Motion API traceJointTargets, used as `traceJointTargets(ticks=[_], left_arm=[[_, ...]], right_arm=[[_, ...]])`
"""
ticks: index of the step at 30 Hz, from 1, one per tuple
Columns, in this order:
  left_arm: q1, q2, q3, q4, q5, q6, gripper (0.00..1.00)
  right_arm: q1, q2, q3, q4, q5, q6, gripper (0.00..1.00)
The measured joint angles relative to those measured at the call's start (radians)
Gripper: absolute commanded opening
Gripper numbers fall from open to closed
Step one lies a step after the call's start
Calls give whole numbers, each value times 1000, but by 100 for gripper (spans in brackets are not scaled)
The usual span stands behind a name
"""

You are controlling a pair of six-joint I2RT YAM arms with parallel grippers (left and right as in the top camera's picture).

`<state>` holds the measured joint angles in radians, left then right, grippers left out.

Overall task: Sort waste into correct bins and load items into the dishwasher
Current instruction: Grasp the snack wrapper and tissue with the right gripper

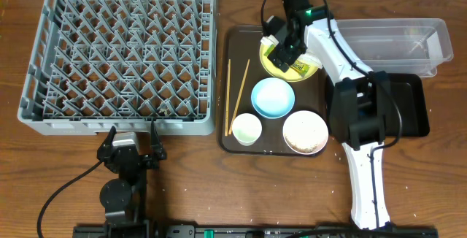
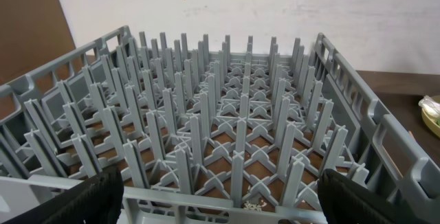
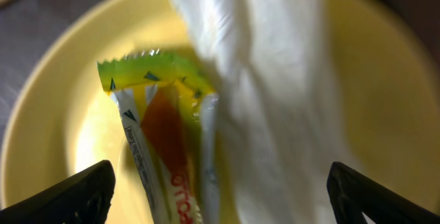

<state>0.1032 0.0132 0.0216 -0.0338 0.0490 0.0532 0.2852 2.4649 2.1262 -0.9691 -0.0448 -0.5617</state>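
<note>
Trash lies on the yellow plate (image 1: 271,68), which sits at the far right corner of the brown tray (image 1: 237,41). The trash is a green-and-yellow wrapper (image 3: 161,141) and a crumpled white napkin (image 3: 254,100), and the napkin lies partly over the wrapper. The right hand (image 1: 283,48) hangs right above that plate and points down. Its two fingers (image 3: 75,193) are spread wide open, with the wrapper and napkin between them. The close view is blurry, so I cannot tell if the fingers touch the trash, but they are not squeezing it. A light blue bowl (image 1: 273,97) sits in the middle of the brown tray. A small white cup (image 1: 246,128) stands at the tray's near left corner and a white bowl (image 1: 305,132) at its near right corner. Two wooden chopsticks (image 1: 228,96) lie along the tray's left side, close together at the near end and wider apart at the far end. The big grey rack (image 1: 124,55) sits just to the left of the brown tray. The left hand (image 1: 133,139) waits at the rack's near edge, well left of the tray, with its fingers wide open too. A clear tub (image 1: 394,41) sits to the right of the tray at the far side. A black tray (image 1: 412,110) sits to the right of it at the near side, partly under the right arm. All of it rests on the wooden counter (image 1: 438,209).
</note>
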Motion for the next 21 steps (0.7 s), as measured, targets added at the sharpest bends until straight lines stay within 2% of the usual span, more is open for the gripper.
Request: traceJointTargets(ticks=[3,8,10,12,14,15,21], left_arm=[[0,0,0,0,0,0,92],[0,0,0,0,0,0,92],[0,0,0,0,0,0,92],[0,0,0,0,0,0,92],[0,0,0,0,0,0,92],[0,0,0,0,0,0,92],[0,0,0,0,0,0,92]], right_arm=[[0,12,2,-8,-13,1,82],[0,15,5,-15,-29,8,49],[0,16,5,-18,-32,23,41],[0,16,5,-23,-34,29,25],[0,16,5,-28,-35,29,5],[0,16,5,-28,-34,35,1],[0,16,12,-16,-22,121,1]])
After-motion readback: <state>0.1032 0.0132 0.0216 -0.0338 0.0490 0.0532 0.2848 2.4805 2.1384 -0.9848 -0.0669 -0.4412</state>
